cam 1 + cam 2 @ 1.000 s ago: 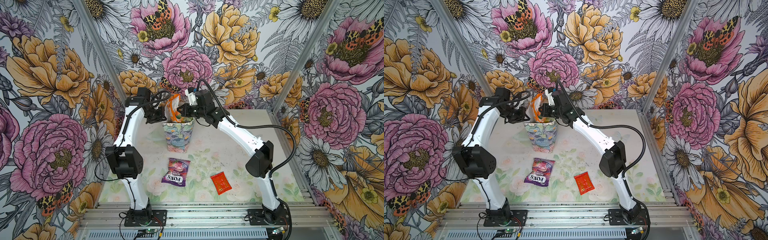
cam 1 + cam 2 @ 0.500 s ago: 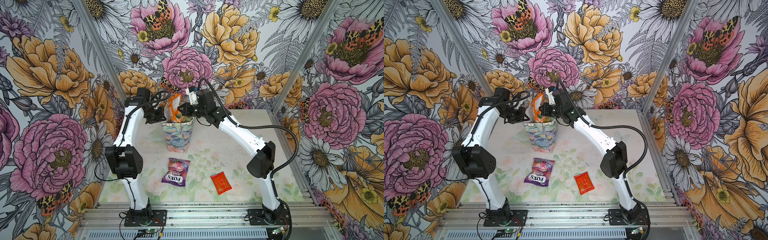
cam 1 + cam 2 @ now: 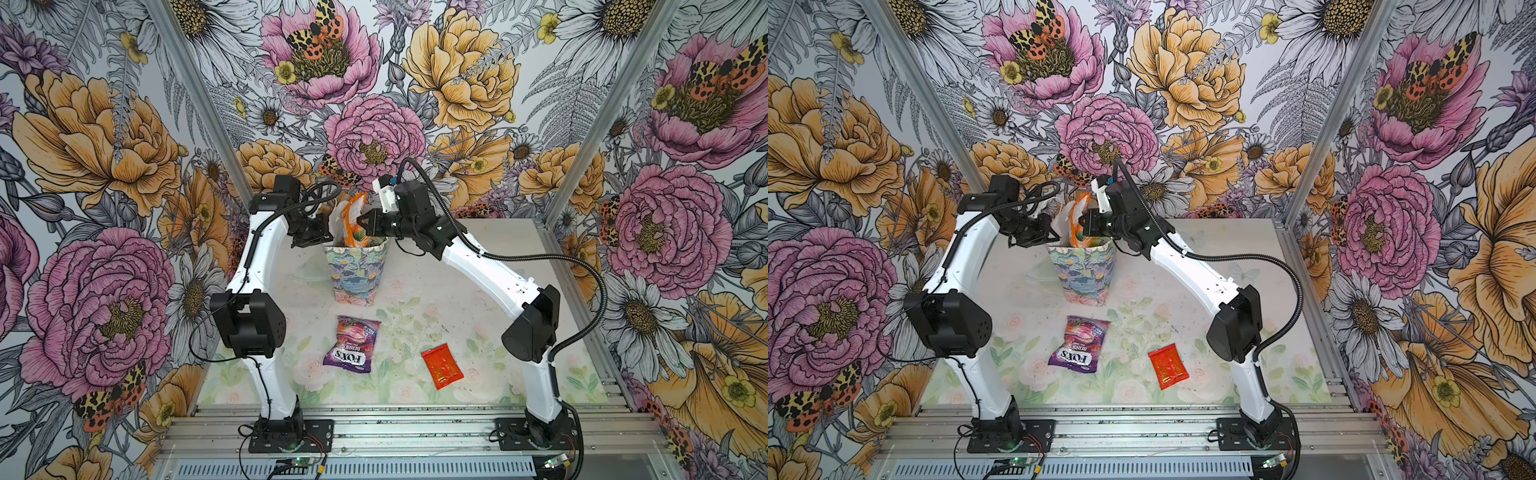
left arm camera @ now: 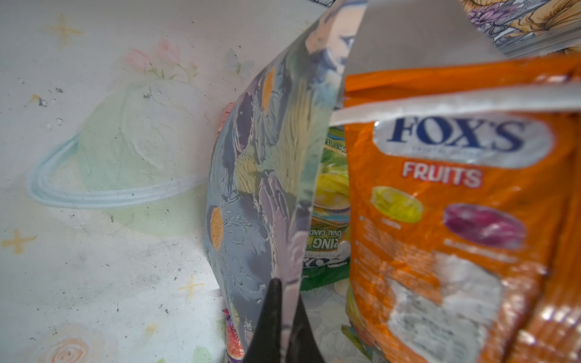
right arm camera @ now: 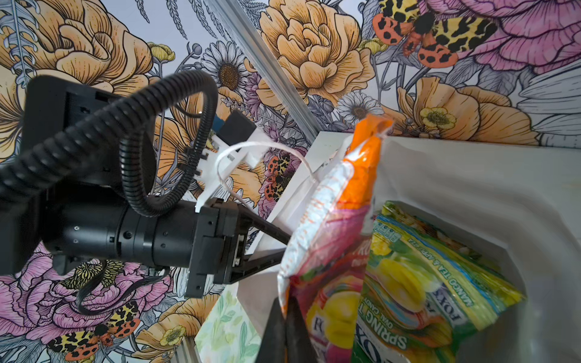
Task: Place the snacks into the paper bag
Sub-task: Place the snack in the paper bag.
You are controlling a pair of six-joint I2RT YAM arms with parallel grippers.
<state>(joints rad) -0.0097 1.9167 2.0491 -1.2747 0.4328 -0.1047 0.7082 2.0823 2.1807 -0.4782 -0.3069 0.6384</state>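
In both top views the paper bag [image 3: 356, 272] stands upright at centre frame, toward the back of the table [image 3: 415, 307]. The left gripper [image 3: 331, 234] reaches in from the left of the frame and is clenched on the bag's left rim. The right gripper [image 3: 362, 222] comes from the right and pinches the orange packet [image 3: 352, 214], which stands half out of the bag's mouth. Below the bag a purple packet [image 3: 351, 345] lies flat on the table, with a red packet [image 3: 441, 365] apart from it at its lower right. In the left wrist view the dark fingers [image 4: 273, 317] at bottom centre grip the bag's painted wall. The orange packet fills the right half, and a green packet [image 4: 330, 204] shows between it and the wall. In the right wrist view the fingers [image 5: 273, 333] at bottom centre clamp the orange packet's edge, and the green packet lies inside the white-lined bag at lower right.
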